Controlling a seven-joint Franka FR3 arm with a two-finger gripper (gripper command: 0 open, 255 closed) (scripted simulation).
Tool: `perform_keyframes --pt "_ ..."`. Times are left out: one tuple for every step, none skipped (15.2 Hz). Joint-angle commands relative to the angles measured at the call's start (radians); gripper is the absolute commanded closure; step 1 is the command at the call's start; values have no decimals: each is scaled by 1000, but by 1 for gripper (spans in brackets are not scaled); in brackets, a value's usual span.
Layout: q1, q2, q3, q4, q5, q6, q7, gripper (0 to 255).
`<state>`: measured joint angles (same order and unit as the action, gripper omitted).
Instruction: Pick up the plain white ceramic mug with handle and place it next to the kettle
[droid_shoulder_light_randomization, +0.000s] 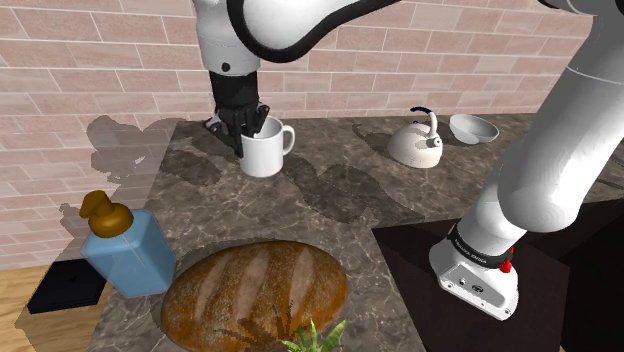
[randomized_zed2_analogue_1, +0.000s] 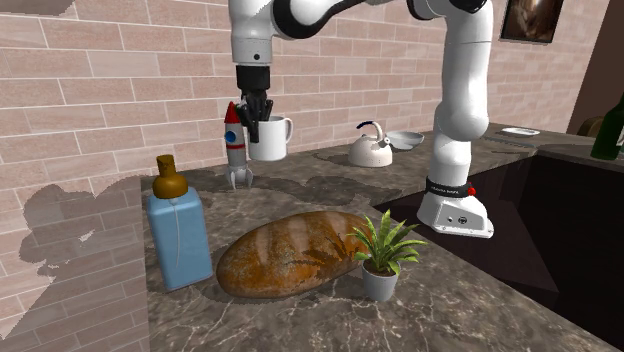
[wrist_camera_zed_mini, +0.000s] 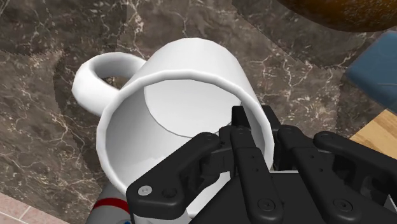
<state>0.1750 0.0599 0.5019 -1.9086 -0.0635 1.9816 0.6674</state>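
Note:
A plain white mug (droid_shoulder_light_randomization: 268, 150) with a handle is held upright in the air above the back of the dark marble counter (droid_shoulder_light_randomization: 330, 200), near the brick wall. My black gripper (droid_shoulder_light_randomization: 245, 125) comes down from above and is shut on the mug's rim on the side away from the handle. In the wrist view one finger (wrist_camera_zed_mini: 239, 119) is inside the mug (wrist_camera_zed_mini: 184, 70) and the other is outside its wall. The mug's base is clear of the counter. The white kettle (droid_shoulder_light_randomization: 416, 143) with a dark handle stands to the shoulder view's right of the mug. The second exterior view has the mug (randomized_zed2_analogue_1: 270, 138), gripper (randomized_zed2_analogue_1: 255, 115) and kettle (randomized_zed2_analogue_1: 371, 149) too.
A toy rocket (randomized_zed2_analogue_1: 234, 145) stands close beside the mug. A white bowl (droid_shoulder_light_randomization: 473, 128) lies beyond the kettle. Nearer the front are a blue soap bottle (droid_shoulder_light_randomization: 125, 250), a big brown loaf (droid_shoulder_light_randomization: 255, 292) and a small potted plant (randomized_zed2_analogue_1: 382, 250). My stand (droid_shoulder_light_randomization: 480, 275) rises at the lower right.

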Motion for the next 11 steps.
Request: perform_keyframes --pt "-2 -6 -1 21 4 -26 -6 255" --pt "-2 -9 -1 32 6 -39 -8 255" --pt "-2 -11 -1 43 7 -52 -9 255" --pt "-3 -14 -1 54 9 -65 -10 255" --pt "-3 -16 -1 65 10 -78 -11 255" --pt "-3 -17 -1 77 11 -91 -12 255" --pt "-3 -19 -1 88 12 -105 -13 255" --pt "-3 -20 -1 100 13 -118 -14 255" --pt "-3 -21 -1 113 14 -131 -15 255" --pt "-3 -22 -1 125 14 -144 -16 255" --pt "-3 -22 -1 138 15 -157 -16 255"
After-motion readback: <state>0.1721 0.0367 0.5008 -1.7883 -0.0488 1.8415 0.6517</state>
